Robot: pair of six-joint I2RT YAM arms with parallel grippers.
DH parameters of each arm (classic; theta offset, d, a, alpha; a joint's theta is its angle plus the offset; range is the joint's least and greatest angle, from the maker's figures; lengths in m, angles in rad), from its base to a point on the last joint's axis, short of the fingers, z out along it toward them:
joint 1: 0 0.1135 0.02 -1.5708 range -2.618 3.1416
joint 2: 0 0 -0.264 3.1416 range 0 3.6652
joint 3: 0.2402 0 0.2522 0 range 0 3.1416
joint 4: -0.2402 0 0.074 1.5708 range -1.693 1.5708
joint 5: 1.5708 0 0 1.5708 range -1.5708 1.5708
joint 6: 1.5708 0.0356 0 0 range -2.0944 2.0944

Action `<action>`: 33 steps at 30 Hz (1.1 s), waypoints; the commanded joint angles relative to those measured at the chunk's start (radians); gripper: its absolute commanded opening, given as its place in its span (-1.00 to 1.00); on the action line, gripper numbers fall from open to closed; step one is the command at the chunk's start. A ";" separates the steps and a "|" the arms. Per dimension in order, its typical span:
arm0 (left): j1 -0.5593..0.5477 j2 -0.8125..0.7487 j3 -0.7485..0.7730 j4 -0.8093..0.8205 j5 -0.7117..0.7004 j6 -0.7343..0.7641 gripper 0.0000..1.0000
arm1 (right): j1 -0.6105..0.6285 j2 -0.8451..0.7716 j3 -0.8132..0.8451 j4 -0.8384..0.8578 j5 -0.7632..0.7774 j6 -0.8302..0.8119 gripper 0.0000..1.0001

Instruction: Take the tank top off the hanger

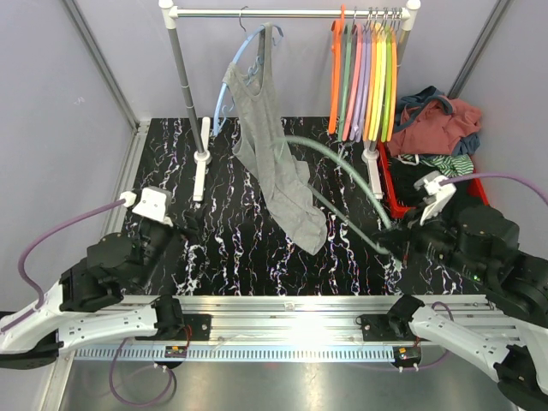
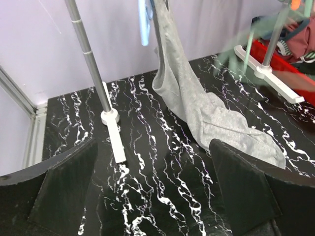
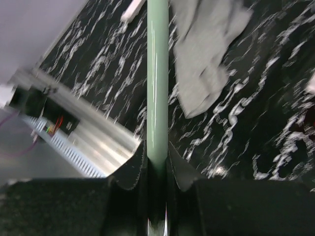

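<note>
The grey ribbed tank top (image 1: pixel 265 137) hangs by its upper end from a light-blue plastic hanger on the silver rail of the clothes rack (image 1: pixel 291 13). This hanger (image 1: pixel 227 81) hangs tilted on the rail. The lower part of the tank top lies flat on the black marbled desk (image 1: pixel 231 257). From where I stand I cannot tell if the strap goes over the blue hanger or is only caught on it.

The right gripper (image 3: pixel 157 167) has its jaws clamped on the bar of a pale green plastic hanger (image 3: pixel 157 73), well above the desk near the red bin (image 1: pixel 387 187) of clothes. The far end of this hanger reaches the edge of the grey cloth, but I cannot see whether it is inside the cloth. I think it is gripped at this end so that it can be drawn sideways, away from the garment, while the desk carries part of the cloth's weight.

The left gripper (image 2: pixel 157 196) hovers over the left part of the desk with its jaws wide apart, holding and touching nothing. It faces the tank top, probably ready to take the cloth.
</note>
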 commanded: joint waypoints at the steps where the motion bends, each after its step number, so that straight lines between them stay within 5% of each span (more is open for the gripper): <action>1: -0.001 0.046 -0.013 -0.008 -0.014 -0.082 0.98 | 0.006 0.020 -0.013 0.303 0.316 -0.076 -1.00; 6: 0.001 0.047 -0.019 -0.045 0.007 -0.156 0.98 | 0.005 0.116 -0.011 0.594 0.460 -0.183 -1.00; 10: 0.001 0.034 -0.029 -0.054 0.013 -0.176 0.98 | 0.006 0.332 0.119 0.631 0.575 -0.183 -1.00; 20: -0.001 -0.024 -0.052 -0.057 0.023 -0.188 0.98 | 0.003 0.797 0.712 0.329 0.657 -0.061 -1.00; 33: 0.001 -0.073 -0.083 -0.022 0.056 -0.177 0.98 | -0.143 1.136 1.134 0.119 0.467 -0.025 -1.00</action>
